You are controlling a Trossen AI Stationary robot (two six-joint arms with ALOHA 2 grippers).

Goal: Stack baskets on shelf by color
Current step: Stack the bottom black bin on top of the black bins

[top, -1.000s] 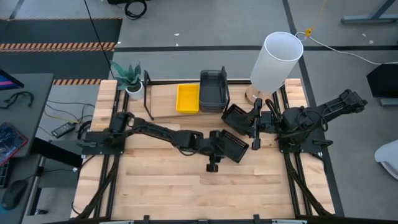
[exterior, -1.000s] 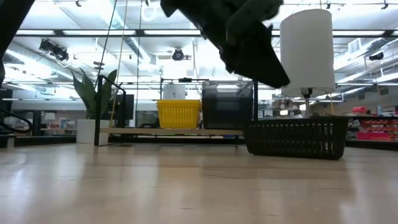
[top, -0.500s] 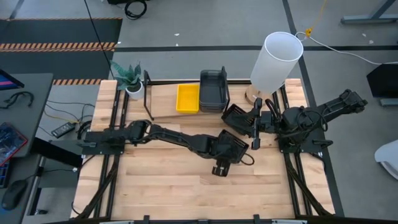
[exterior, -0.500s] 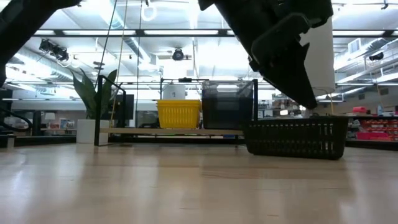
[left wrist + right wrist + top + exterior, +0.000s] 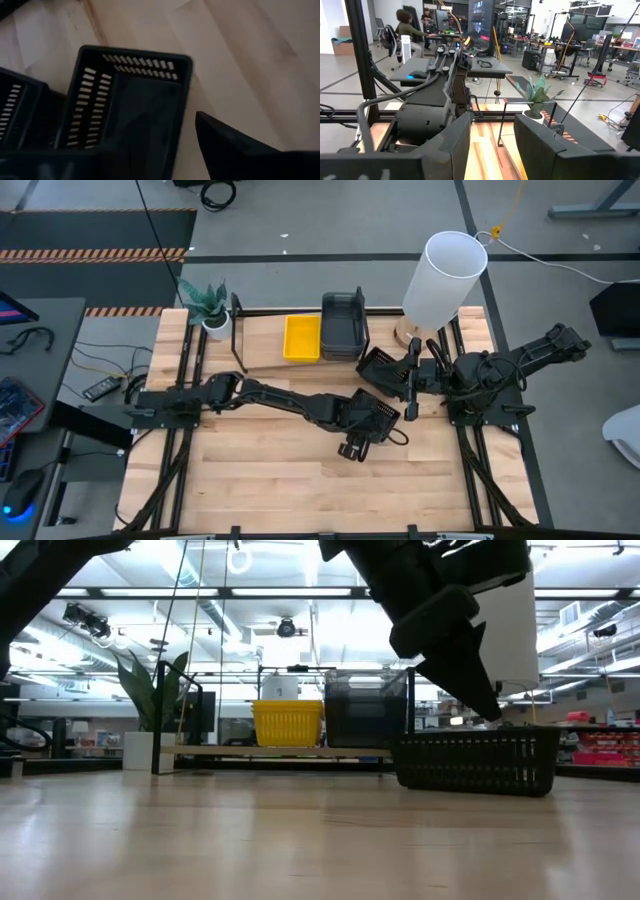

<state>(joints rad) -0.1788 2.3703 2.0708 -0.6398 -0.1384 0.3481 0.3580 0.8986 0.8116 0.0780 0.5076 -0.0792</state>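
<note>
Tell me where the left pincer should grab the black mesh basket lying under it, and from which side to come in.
Grip a long wall of the black mesh basket, one finger inside and one outside, coming straight down from above. It lies upright with its mouth open, so the thin rim is free. The left pincer hovers over it; the far wall, away from the neighbouring basket, looks least crowded.

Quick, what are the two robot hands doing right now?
Left gripper: above a black mesh basket, holding nothing visible; partly open.
Right gripper: open, holding nothing.
</note>
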